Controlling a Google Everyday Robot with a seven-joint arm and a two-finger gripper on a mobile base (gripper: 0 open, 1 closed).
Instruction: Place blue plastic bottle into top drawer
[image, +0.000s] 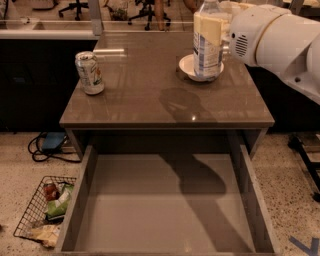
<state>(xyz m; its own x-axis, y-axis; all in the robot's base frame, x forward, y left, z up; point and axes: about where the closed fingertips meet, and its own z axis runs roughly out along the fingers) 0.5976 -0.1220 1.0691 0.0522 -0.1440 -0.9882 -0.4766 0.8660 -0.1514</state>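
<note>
The blue plastic bottle (207, 42), clear with a pale label, hangs upright above the table's back right, in front of the white bowl (186, 66). Its cap is cut off by the top edge. My gripper (223, 39) is shut on the bottle from the right, its pale fingers visible across the front, at the end of the white arm (272, 37). The bottle's shadow (182, 102) falls on the tabletop. The top drawer (150, 215) is pulled fully open below the table's front edge, with nothing inside.
A short white-green can (90, 73) stands at the table's (135, 100) left side. A wire basket (45, 212) with packets lies on the floor left of the drawer. Cables (47, 145) lie under the table's left side. Office chairs stand behind.
</note>
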